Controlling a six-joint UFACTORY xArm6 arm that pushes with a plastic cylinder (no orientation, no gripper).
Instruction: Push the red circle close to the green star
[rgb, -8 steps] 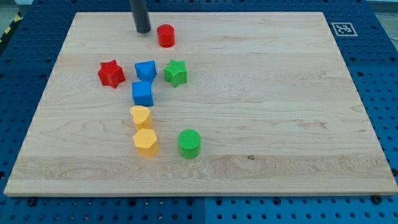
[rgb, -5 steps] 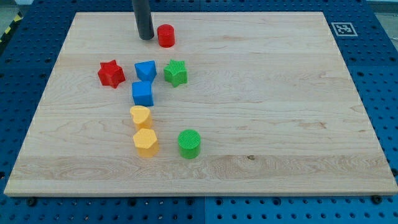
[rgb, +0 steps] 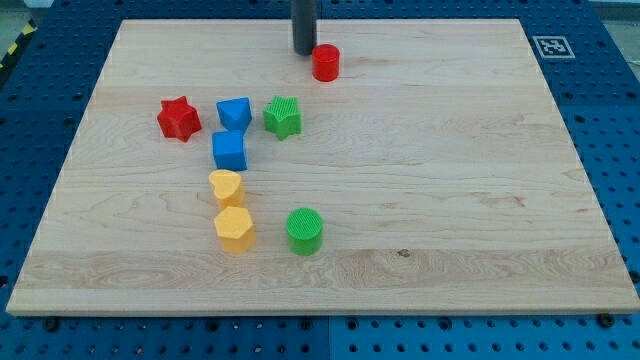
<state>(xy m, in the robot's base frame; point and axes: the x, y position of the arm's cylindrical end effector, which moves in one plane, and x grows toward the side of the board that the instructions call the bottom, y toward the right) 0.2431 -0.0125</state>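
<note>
Red circle sits near the surface's top edge, and you see my tip just beside it on the view's left, slightly higher, touching or nearly so. End effector is a bare rod, nothing clamped. Green star lies below-left of the circle, apart from it, with a blue block beside the star

My tip sits just left of the red circle, which lies up-right of the green star.
</note>
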